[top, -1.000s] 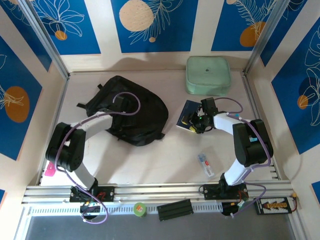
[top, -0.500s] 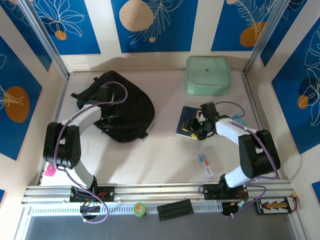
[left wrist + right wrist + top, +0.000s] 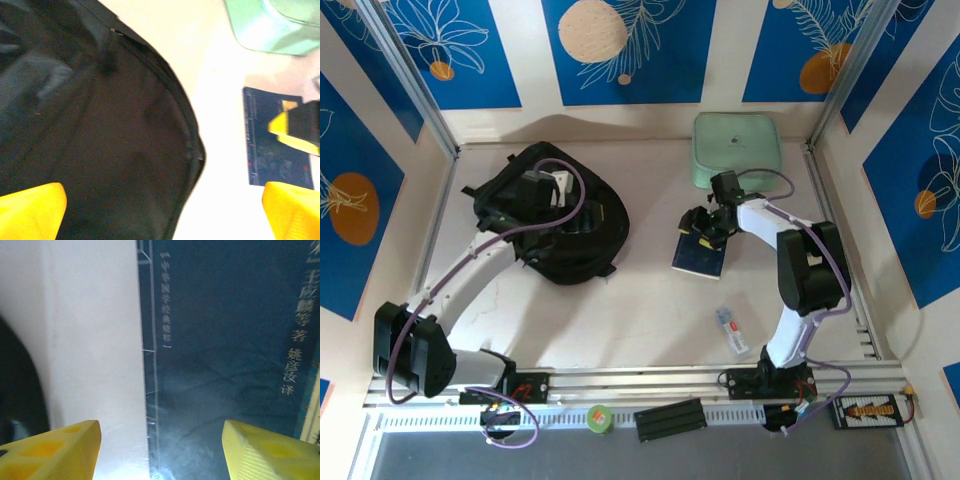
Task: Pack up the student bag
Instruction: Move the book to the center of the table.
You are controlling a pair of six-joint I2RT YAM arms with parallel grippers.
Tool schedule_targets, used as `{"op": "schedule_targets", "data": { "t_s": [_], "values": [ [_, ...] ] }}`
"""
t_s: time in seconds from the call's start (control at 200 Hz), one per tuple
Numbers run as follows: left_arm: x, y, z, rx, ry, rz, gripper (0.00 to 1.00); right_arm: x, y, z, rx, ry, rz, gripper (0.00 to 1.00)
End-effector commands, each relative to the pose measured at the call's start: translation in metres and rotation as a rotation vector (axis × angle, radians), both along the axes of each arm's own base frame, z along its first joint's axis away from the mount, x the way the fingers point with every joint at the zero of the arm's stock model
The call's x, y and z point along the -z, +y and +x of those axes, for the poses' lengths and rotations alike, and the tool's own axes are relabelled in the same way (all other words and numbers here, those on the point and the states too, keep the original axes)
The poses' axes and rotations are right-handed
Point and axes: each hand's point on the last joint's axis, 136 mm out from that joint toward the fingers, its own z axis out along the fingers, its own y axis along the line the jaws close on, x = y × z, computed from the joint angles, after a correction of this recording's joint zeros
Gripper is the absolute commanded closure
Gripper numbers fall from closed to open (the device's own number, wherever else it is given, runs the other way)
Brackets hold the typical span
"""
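Observation:
The student bag [image 3: 545,225], a black fabric backpack, lies flat at the back left of the table. My left gripper [image 3: 558,190] hovers over its upper part, open and holding nothing. In the left wrist view the bag [image 3: 100,130] and its zipper edge lie between the spread yellow fingertips [image 3: 30,212]. A dark blue book [image 3: 698,255] lies right of the bag. My right gripper [image 3: 705,225] stands open over the book's far end. In the right wrist view the book cover [image 3: 225,340] and its left edge sit between the yellow fingertips [image 3: 270,452].
A pale mint-green zip case [image 3: 737,150] sits at the back right, close behind the right gripper. A small flat packet [image 3: 730,330] lies near the right arm's base. A pink object [image 3: 420,341] rests at the left front edge. Bare table lies between bag and book.
The bag slid left early on and has since stayed put. The left arm has stretched out, its gripper staying over the bag. The right gripper moved toward the back, over the book's far end.

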Motion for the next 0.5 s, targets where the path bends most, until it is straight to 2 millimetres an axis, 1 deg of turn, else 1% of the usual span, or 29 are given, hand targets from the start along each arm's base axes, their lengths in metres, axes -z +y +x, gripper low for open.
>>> {"op": "schedule_targets", "data": {
  "t_s": [0.0, 0.105, 0.18, 0.305, 0.37, 0.425, 0.495],
  "values": [
    [0.002, -0.023, -0.012, 0.045, 0.035, -0.056, 0.00, 0.010, 0.008, -0.015, -0.063, 0.056, -0.028, 0.34],
    [0.010, -0.040, -0.015, 0.065, 0.053, -0.071, 0.00, 0.019, 0.021, -0.032, -0.094, 0.087, -0.014, 0.34],
    [0.018, -0.050, -0.016, 0.066, 0.079, -0.090, 0.00, 0.028, 0.030, -0.050, -0.116, 0.119, -0.009, 0.34],
    [0.029, -0.066, -0.018, 0.088, 0.114, -0.103, 0.00, 0.035, 0.049, -0.082, -0.160, 0.179, 0.033, 0.34],
    [0.030, -0.072, -0.020, 0.121, 0.129, -0.100, 0.01, 0.034, 0.065, -0.100, -0.202, 0.202, 0.071, 0.35],
    [0.029, -0.071, -0.021, 0.131, 0.130, -0.083, 0.01, 0.031, 0.076, -0.114, -0.241, 0.204, 0.083, 0.35],
    [0.027, -0.069, -0.022, 0.141, 0.126, -0.063, 0.00, 0.021, 0.083, -0.122, -0.268, 0.181, 0.090, 0.35]
  ]
}}
